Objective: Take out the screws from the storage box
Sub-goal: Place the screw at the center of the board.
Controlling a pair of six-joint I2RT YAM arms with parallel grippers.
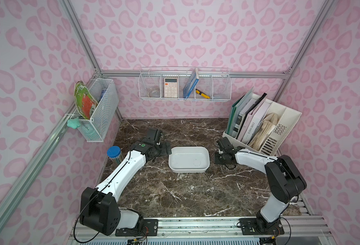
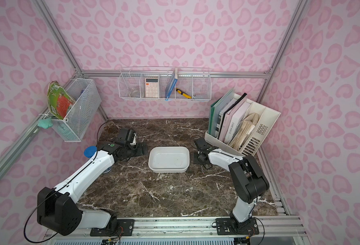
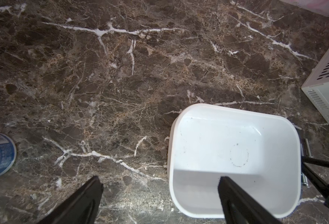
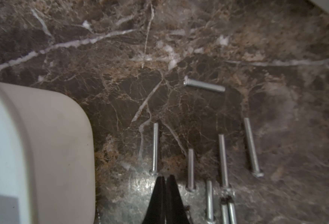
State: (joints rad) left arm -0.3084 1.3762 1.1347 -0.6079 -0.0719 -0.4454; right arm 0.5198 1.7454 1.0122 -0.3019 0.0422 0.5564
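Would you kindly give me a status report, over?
Left gripper: jaws open at box edge. Right gripper: jaws shut, empty. Box looks empty; screws on table. Nothing in the way.

Left gripper (image 3: 160, 181) jaws spread wide; right gripper (image 4: 165, 177) jaws pressed together

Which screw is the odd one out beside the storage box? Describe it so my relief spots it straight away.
Start at the white storage box in the middle of the marble table; beside it, by the right pincer, lie the screws. Most lie side by side, roughly parallel. The odd screw lies alone, apart from that row, turned crosswise.
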